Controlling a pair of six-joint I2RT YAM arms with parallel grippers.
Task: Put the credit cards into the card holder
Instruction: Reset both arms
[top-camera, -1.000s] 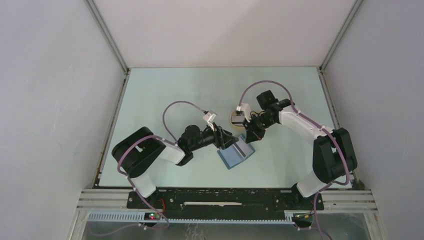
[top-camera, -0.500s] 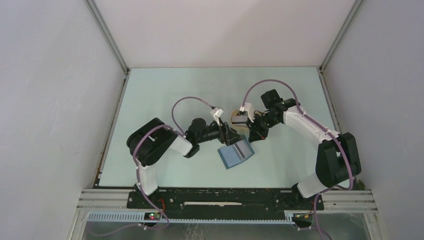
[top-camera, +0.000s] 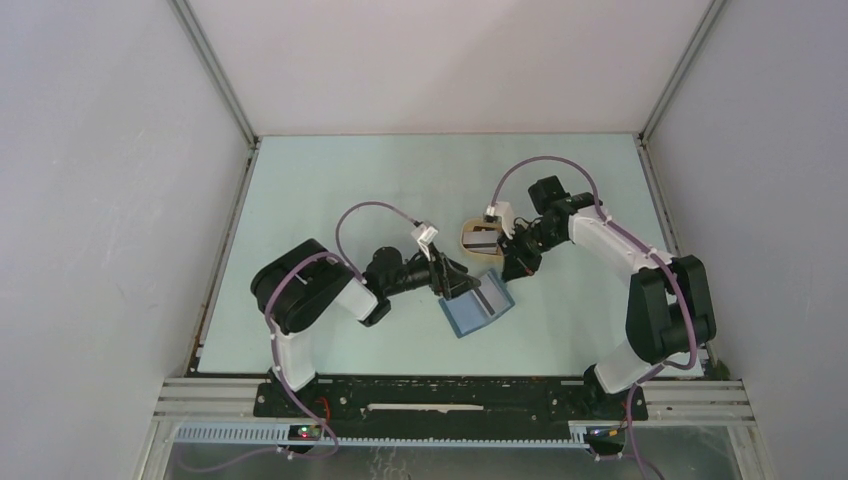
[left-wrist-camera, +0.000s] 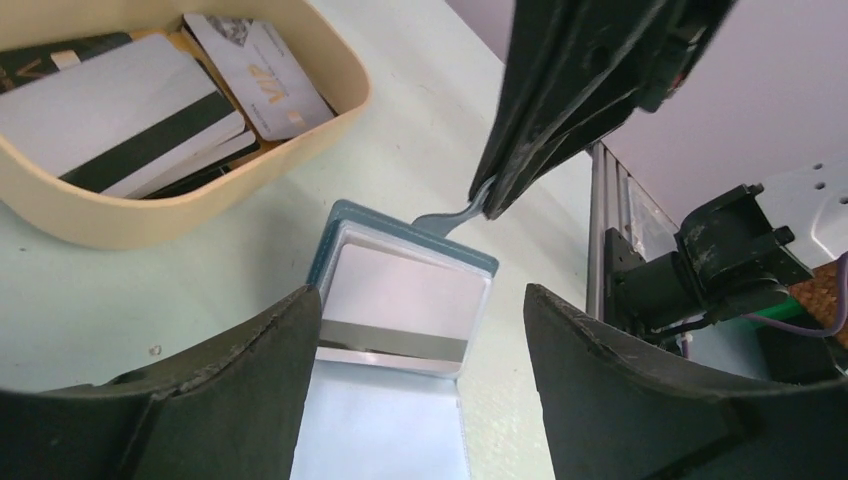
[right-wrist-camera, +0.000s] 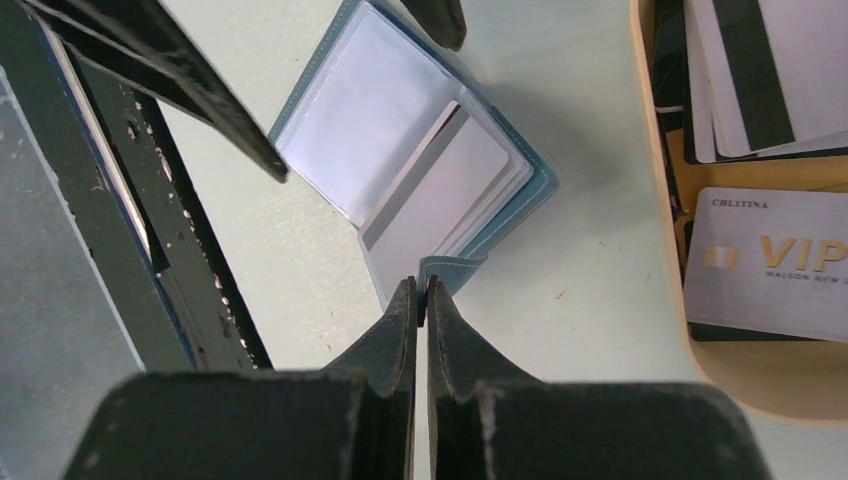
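The card holder (top-camera: 476, 308) lies open on the table, a teal-blue wallet with clear pockets. A whitish-grey credit card (left-wrist-camera: 400, 300) with a dark stripe sits in its far pocket (right-wrist-camera: 445, 190). My left gripper (left-wrist-camera: 420, 300) hangs open just above the holder, with nothing between its fingers (left-wrist-camera: 250, 380). My right gripper (right-wrist-camera: 421, 290) is shut on the holder's snap tab (right-wrist-camera: 452, 268) at the far edge. In the top view the left gripper (top-camera: 458, 283) and the right gripper (top-camera: 512, 268) flank the holder's far end. More credit cards (left-wrist-camera: 120, 120) lie in the tray.
A beige oval tray (top-camera: 466, 240) stands just behind the holder, with several white and dark cards, one marked VIP (right-wrist-camera: 770, 260). Its rim (left-wrist-camera: 200, 205) is close to both grippers. Grey walls enclose the table; the metal rail runs along the near edge.
My left gripper's jaws have spread wider and the left arm has shifted its elbow. The right gripper stays shut at the holder's far edge. The holder has barely moved.
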